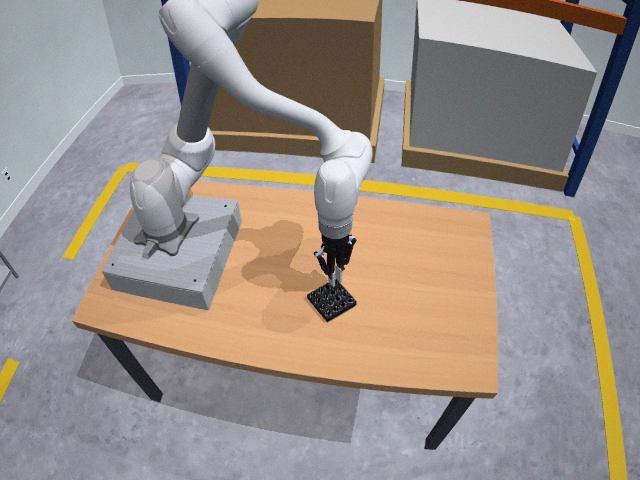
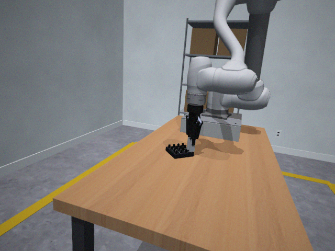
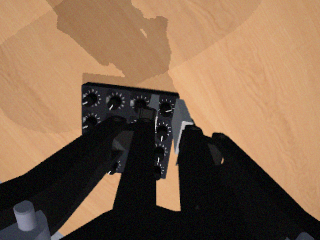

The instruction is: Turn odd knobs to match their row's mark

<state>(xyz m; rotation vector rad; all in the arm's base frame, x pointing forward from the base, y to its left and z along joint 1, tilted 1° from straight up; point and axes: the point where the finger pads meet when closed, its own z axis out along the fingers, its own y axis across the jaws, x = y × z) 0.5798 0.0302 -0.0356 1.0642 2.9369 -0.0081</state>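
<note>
The black knob box (image 1: 334,300) stands on the wooden table, and also shows in the exterior view (image 2: 179,150). My gripper (image 1: 334,279) points straight down over the box's edge nearest the robot base. In the wrist view the box (image 3: 130,127) lies under the fingers, with its far row of knobs in view. The gripper (image 3: 162,122) straddles a knob (image 3: 162,132) in the column at the box's right edge. The fingers stand slightly apart with a small gap on each side of the knob, so the gripper is narrowly open. I cannot read the knob names or the white lines.
The grey robot base block (image 1: 174,253) sits on the table to the left of the box. Large crates (image 1: 491,87) and blue shelving stand on the floor beyond the table. The table edge (image 2: 130,146) lies left of the box in the exterior view.
</note>
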